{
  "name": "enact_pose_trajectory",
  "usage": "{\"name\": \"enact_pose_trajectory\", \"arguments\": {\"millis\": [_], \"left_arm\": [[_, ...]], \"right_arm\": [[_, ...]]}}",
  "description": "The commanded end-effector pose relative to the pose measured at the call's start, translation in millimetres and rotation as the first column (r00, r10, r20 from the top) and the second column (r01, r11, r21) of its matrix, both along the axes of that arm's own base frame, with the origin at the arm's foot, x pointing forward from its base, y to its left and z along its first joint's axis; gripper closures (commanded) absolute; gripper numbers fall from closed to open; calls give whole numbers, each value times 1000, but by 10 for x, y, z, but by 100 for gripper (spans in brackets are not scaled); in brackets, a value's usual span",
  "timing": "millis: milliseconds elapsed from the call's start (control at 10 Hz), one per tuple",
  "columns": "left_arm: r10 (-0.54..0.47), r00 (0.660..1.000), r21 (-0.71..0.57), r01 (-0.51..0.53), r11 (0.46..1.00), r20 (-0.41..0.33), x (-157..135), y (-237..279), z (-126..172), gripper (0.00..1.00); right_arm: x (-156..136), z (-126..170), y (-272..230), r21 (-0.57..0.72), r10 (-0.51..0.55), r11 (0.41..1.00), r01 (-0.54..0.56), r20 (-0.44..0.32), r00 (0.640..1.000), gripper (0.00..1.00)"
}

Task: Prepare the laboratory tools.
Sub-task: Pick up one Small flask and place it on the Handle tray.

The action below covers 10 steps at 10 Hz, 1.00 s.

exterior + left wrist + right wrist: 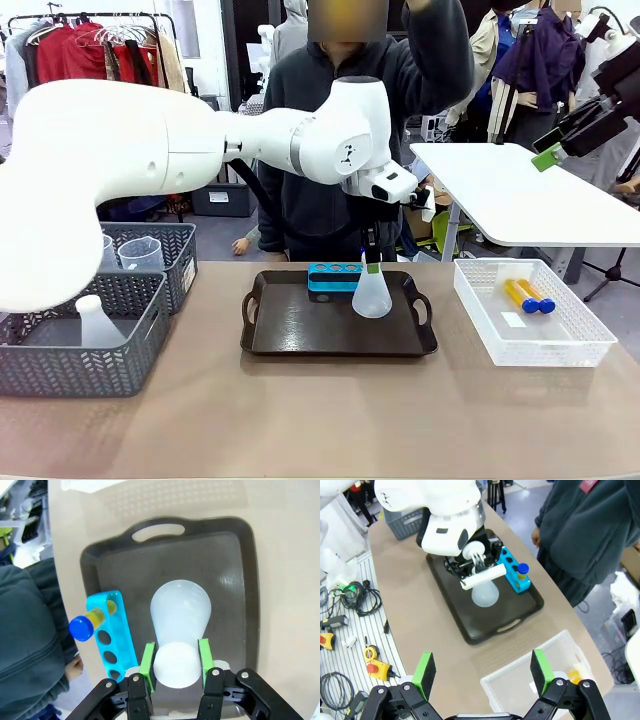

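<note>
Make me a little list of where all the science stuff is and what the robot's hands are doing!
Left hand: closed on the neck of the white flask, which is held upright above the dark tray
Right hand: open, holding nothing, raised above the table
Blue rack: in the tray beside the flask; one blue-capped tube in an end hole, three holes empty
White basket: two more tubes lying inside
Grey baskets: a second flask and clear beakers

Left gripper (372,262) is pointing down mid-frame, clamping the conical flask (372,296), while right gripper (551,155) is hovering upper right, jaws spread.
</note>
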<state>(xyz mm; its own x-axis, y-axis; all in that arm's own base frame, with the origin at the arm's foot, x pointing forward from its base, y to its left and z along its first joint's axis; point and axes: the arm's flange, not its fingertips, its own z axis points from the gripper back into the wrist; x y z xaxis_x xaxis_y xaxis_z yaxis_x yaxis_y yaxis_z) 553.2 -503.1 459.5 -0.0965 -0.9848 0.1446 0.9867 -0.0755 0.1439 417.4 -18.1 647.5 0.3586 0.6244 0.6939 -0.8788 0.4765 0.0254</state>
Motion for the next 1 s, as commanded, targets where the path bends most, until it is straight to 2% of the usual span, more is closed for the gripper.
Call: {"name": "enact_pose_trajectory", "arguments": {"millis": [0, 900], "left_arm": [[-27, 1000, 10, 26, 1000, 13, 86, -77, 7, 100], [-39, 999, 24, 40, 999, -20, 152, -88, -289, 100]], "right_arm": [[7, 11, 5, 16, 6, 1000, -6, 3, 1000, 0], [7, 11, 5, 16, 6, 1000, -6, 3, 1000, 0]]}}
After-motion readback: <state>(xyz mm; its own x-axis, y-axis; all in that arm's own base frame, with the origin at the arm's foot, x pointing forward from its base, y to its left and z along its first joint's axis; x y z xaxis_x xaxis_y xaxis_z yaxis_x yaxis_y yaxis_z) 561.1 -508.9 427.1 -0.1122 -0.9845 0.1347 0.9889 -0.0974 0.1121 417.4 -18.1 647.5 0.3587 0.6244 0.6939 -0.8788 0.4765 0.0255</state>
